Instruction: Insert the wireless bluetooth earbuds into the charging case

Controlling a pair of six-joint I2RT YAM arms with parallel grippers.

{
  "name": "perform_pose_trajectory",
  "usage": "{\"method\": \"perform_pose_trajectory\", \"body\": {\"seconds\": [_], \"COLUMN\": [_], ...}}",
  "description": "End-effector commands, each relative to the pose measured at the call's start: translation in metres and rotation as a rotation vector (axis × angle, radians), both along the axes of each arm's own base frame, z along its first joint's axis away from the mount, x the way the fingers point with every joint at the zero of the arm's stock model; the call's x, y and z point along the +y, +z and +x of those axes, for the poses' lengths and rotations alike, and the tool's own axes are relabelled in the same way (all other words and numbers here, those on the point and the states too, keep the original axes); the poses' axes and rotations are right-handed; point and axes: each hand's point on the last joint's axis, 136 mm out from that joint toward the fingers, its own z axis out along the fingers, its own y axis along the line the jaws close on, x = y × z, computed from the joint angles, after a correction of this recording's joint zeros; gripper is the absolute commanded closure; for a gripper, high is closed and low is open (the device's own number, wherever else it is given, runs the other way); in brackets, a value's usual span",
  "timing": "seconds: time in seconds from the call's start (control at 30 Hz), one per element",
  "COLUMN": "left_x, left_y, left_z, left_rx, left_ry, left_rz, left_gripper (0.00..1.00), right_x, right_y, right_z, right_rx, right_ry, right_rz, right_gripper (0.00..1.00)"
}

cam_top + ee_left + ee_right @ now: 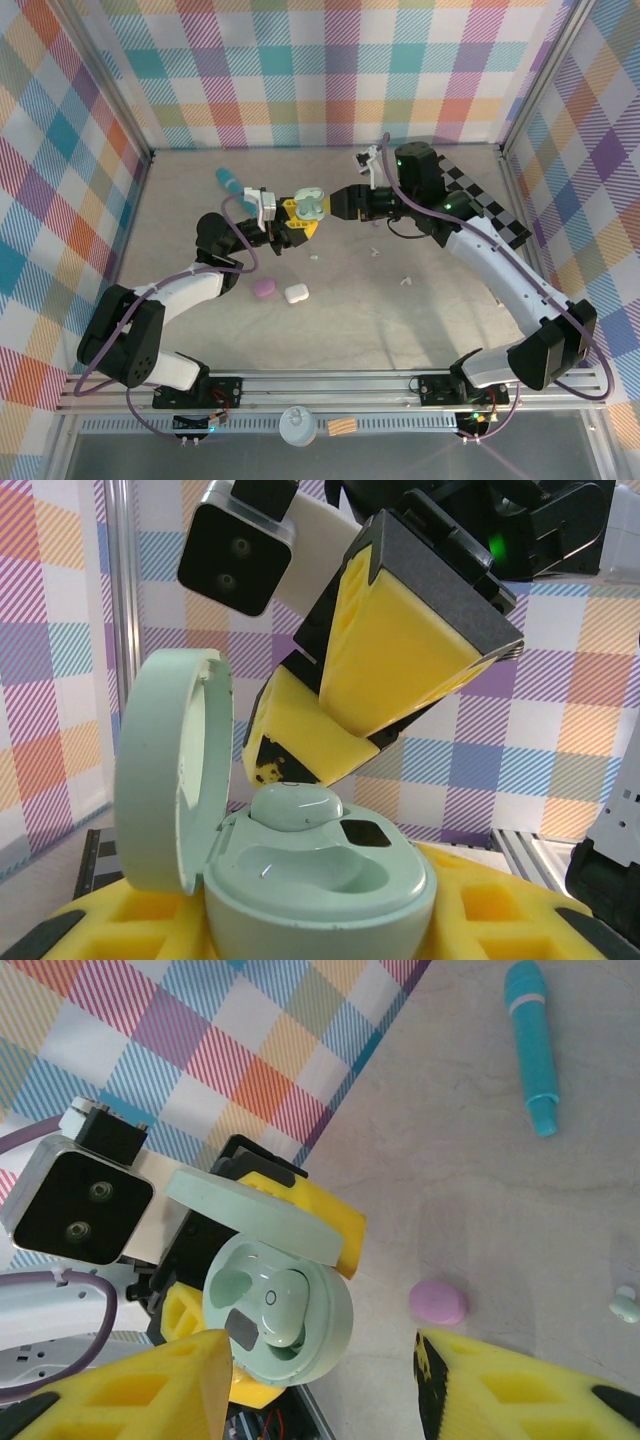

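While one green case (330, 915) holds one earbud (297, 806), two closed cases (264, 289) (295, 294) lie apart.

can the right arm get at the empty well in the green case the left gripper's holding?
Probably yes. The left gripper holds the green case with its lid swung aside; the empty well faces the right gripper, which hovers close, open, nothing in between. The other well holds a bud.

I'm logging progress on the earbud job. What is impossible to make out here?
Top view: white specks on the table, too small to identify.
Right wrist view: small pale bud cut off by right edge.
Left wrist view: pale green open charging case, underside cut off by the bottom edge.
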Motion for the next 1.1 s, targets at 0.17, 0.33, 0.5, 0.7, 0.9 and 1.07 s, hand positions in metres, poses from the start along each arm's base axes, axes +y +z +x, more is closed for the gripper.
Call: {"method": "perform_pose_trajectory", "body": {"seconds": [0.17,0.33,0.5,0.7,0.9,1.07], "left_x": [0.021,0.035,0.045,0.062,0.073,0.077], "left_y": [0.027,0.034,0.035,0.034,0.033,0.032], "left_z": [-0.004,-0.006,-0.004,0.001,0.005,0.005], "left_rx": [-0.120,-0.136,-0.130,-0.118,-0.115,-0.114], "left_ry": [0.039,0.071,0.092,0.144,0.183,0.196], "left_rz": [-0.034,-0.047,-0.050,-0.059,-0.060,-0.060], "left_gripper": [0.62,0.62,0.62,0.62,0.62,0.62], "right_x": [-0.027,-0.059,-0.054,-0.014,0.015,0.032], "right_y": [0.010,-0.043,-0.112,-0.175,-0.233,-0.267], "right_z": [0.017,0.043,0.059,0.063,0.058,0.051], "right_rx": [-0.026,0.102,0.240,0.416,0.559,0.650], "right_ry": [-0.143,-0.324,-0.353,-0.330,-0.385,-0.429], "right_rz": [0.062,0.026,-0.088,-0.123,-0.166,-0.167], "right_gripper": [0.48,0.48,0.48,0.49,0.50,0.51]}}
